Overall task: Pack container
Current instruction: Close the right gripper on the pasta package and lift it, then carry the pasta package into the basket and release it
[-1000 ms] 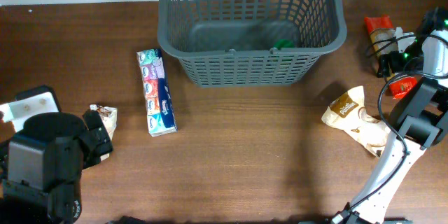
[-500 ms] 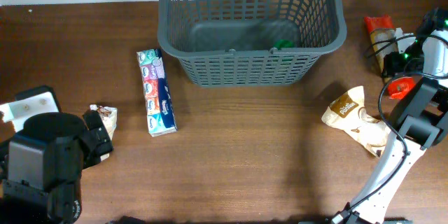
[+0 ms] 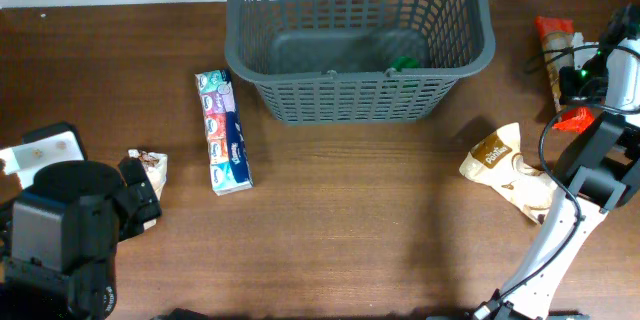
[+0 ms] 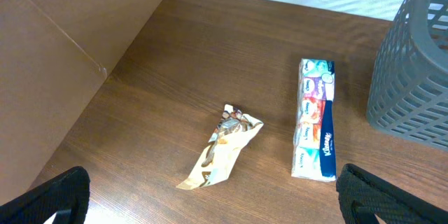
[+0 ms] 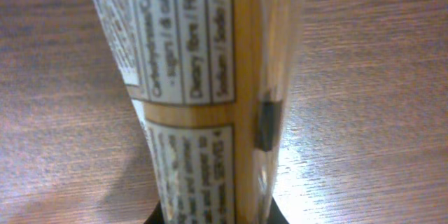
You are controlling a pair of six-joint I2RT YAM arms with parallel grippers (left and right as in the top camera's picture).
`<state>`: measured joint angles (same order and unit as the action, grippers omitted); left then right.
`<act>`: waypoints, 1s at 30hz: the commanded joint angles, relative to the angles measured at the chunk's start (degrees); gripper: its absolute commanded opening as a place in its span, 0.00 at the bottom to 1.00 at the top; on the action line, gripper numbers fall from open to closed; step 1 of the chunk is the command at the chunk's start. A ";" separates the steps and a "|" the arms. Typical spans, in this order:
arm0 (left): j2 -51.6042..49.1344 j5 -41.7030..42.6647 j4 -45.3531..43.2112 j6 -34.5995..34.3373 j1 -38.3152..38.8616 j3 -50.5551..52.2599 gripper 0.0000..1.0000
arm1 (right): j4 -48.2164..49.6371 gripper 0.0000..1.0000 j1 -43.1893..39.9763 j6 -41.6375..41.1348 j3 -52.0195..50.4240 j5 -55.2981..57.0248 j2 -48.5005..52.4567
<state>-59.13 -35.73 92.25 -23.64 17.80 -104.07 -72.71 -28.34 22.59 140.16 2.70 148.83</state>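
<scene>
Right wrist view: the right gripper (image 3: 572,82) is clamped on an orange snack packet (image 5: 203,98), whose printed label fills the frame above the wooden table (image 5: 364,77). Overhead, the packet is held near the table's right edge, to the right of the container (image 3: 360,50), which stands at the far middle. The left gripper (image 4: 213,206) hovers with its fingers apart near a crumpled wrapper (image 4: 220,147) and a tissue pack (image 4: 315,119), both to the left of the container.

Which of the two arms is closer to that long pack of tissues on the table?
Left. The left end effector sits just left of the tissue pack; the right end effector, holding an orange packet, is far to its right, beyond the basket.
</scene>
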 commanded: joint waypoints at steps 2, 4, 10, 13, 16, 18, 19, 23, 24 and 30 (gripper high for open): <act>-0.13 0.42 0.04 -0.74 -0.35 0.22 1.00 | -3.13 0.04 0.31 -4.07 13.75 -1.44 -0.61; -0.13 0.42 0.04 -0.74 -0.35 0.22 1.00 | -6.71 0.04 0.31 -5.35 22.82 -3.21 -0.61; -0.13 0.42 0.04 -0.74 -0.35 0.22 1.00 | -12.74 0.04 0.33 -7.13 39.47 -12.96 -2.82; -0.13 0.42 0.04 -0.74 -0.35 0.22 1.00 | -12.79 0.04 0.66 -8.20 39.85 -17.27 -6.54; -0.13 0.42 0.04 -0.74 -0.35 0.22 0.99 | -12.55 0.04 1.49 -8.11 39.85 -23.63 -10.43; -0.13 0.42 0.04 -0.74 -0.35 0.22 1.00 | -11.82 0.04 2.49 -8.09 39.85 -29.22 -12.63; -0.13 0.42 0.04 -0.74 -0.35 0.22 1.00 | -11.10 0.04 3.26 -8.09 39.85 -32.70 -13.75; -0.13 0.42 0.04 -0.74 -0.35 0.22 1.00 | -8.13 0.04 7.76 -7.85 39.85 -44.22 -17.18; -0.13 0.42 0.04 -0.74 -0.35 0.22 1.00 | -6.95 0.04 9.44 -7.87 39.85 -46.07 -17.90; -0.13 0.42 0.04 -0.74 -0.35 0.22 1.00 | -1.07 0.04 19.87 -3.96 39.85 -47.98 -20.06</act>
<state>-59.16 -35.73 92.27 -23.64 17.80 -104.07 -76.36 -14.09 15.03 177.82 -37.12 134.50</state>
